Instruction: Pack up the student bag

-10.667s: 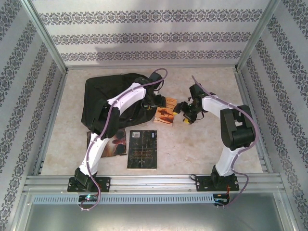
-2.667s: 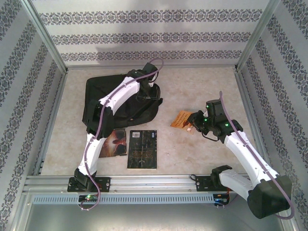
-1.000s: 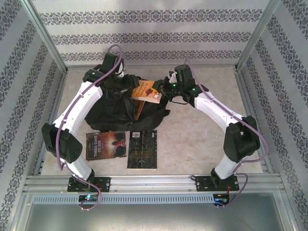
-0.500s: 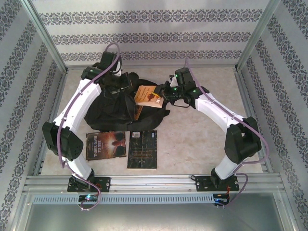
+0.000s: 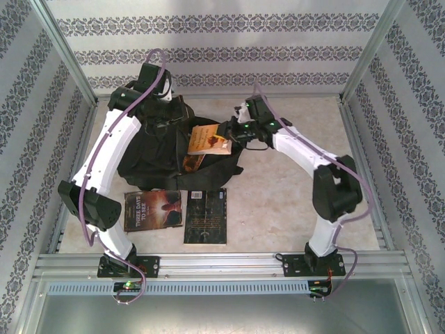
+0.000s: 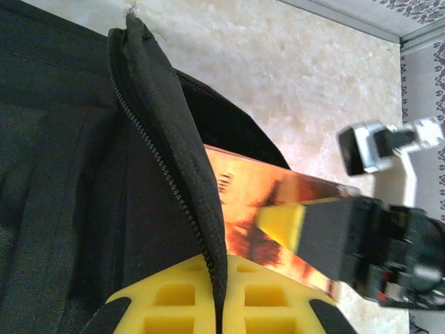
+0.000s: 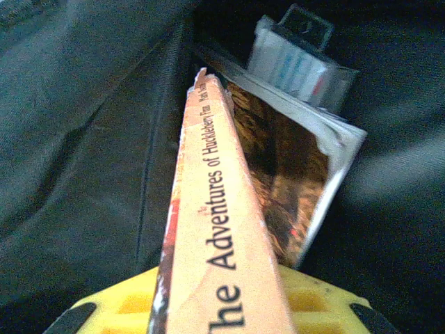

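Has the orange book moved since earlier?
Yes. Against the black book, the orange book went left and back, from beside the student bag to over it.

**Table** [image 5: 292,209], contents by position.
- Far-left part: backpack [image 5: 146,156], its opening toward the right.
- In the opening: one book [image 5: 192,161], lying partly inside.
- Over that, at the mouth: second book [image 5: 208,139], tilted, gripped between the fingers of the right gripper [image 7: 222,306], which reaches in from the right.
- Far side of the backpack: left gripper [image 6: 217,309], with the zipper edge pinched between its pads.
- In front of the backpack, flat on the table, side by side and just apart: left book [image 5: 153,210] and right book [image 5: 206,216].
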Action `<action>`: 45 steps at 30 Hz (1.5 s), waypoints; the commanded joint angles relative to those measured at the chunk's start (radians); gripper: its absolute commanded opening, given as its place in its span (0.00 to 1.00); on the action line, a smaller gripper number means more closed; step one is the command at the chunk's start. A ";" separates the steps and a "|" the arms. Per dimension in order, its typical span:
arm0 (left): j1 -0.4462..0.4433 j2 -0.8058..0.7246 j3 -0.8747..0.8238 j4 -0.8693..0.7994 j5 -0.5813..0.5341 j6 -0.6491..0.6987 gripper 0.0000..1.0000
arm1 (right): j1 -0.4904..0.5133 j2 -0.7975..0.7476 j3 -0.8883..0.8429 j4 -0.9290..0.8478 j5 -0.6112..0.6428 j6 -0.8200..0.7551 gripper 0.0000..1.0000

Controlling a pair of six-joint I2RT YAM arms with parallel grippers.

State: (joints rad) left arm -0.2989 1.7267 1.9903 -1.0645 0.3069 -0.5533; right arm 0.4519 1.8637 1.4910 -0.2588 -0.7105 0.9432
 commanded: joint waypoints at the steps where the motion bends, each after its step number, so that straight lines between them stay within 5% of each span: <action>1: 0.007 -0.001 0.070 0.037 0.044 0.002 0.00 | 0.059 0.118 0.158 0.049 -0.075 0.049 0.00; 4: 0.007 0.019 0.110 0.048 0.032 -0.010 0.00 | 0.119 0.257 0.286 0.063 -0.055 0.141 0.00; 8: 0.009 0.054 0.184 0.043 0.011 -0.007 0.00 | 0.172 0.416 0.478 0.068 -0.014 0.210 0.54; 13: 0.030 0.070 0.187 0.034 -0.005 -0.013 0.00 | 0.143 0.352 0.549 -0.205 0.147 -0.036 0.87; 26: 0.049 0.157 0.168 0.087 0.021 -0.065 0.00 | 0.056 -0.122 0.132 -0.383 0.406 -0.335 0.76; 30: 0.028 0.193 0.125 0.179 0.126 -0.090 0.01 | 0.044 -0.292 -0.157 -0.285 0.295 -0.302 0.76; 34: -0.005 0.245 0.135 0.239 0.194 -0.099 0.12 | 0.056 -0.378 -0.350 -0.269 0.226 -0.322 0.76; 39: -0.025 0.220 0.113 0.207 0.173 -0.095 0.49 | 0.089 -0.353 -0.462 -0.275 0.084 -0.352 0.78; 45: -0.030 -0.083 -0.286 0.255 0.100 -0.096 0.62 | 0.138 -0.297 -0.553 -0.208 0.018 -0.323 0.78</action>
State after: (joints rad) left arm -0.3264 1.8160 1.8446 -0.8478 0.4419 -0.6449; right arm 0.5713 1.5330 0.9737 -0.5156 -0.6182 0.6212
